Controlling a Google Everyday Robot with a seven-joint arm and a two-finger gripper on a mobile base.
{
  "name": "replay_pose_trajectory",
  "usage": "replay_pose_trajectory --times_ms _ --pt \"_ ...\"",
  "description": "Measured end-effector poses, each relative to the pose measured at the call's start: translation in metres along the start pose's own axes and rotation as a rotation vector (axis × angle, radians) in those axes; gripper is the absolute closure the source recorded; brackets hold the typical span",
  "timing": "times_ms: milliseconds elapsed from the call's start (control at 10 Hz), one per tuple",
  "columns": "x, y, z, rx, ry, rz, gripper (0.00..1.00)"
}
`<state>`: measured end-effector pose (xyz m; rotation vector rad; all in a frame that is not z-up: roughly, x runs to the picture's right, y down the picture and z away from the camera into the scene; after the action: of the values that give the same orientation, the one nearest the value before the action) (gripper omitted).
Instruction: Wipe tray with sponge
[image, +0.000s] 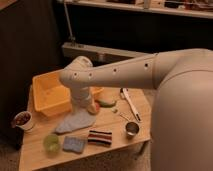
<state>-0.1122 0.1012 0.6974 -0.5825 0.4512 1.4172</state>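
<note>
The yellow-orange tray (41, 100) stands at the back left of the wooden table. The blue-grey sponge (74, 144) lies flat near the table's front edge, between a green cup and a striped block. My arm reaches in from the right and bends down in front of the tray's right end. The gripper (89, 107) hangs well above the table, just right of the tray and at the upper edge of a light-blue cloth (74, 121). The gripper is well behind the sponge and apart from it.
A green cup (50, 142) and a red, black and white striped block (100, 137) flank the sponge. A white cup with dark contents (22, 120) stands at the left edge. A metal cup (132, 129), a white utensil (131, 102) and a green item (106, 102) lie right.
</note>
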Motion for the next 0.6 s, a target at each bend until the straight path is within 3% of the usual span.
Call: replay_pose_trajectory --times_ms 200,300,600 --pt "0.000 0.001 0.000 -0.001 -0.005 -0.024 0.35" --pt "0.001 0.003 -0.001 -0.013 -0.018 -0.077 0.35" --pt "0.004 -0.007 -0.004 -0.072 -0.115 -0.410 0.35"
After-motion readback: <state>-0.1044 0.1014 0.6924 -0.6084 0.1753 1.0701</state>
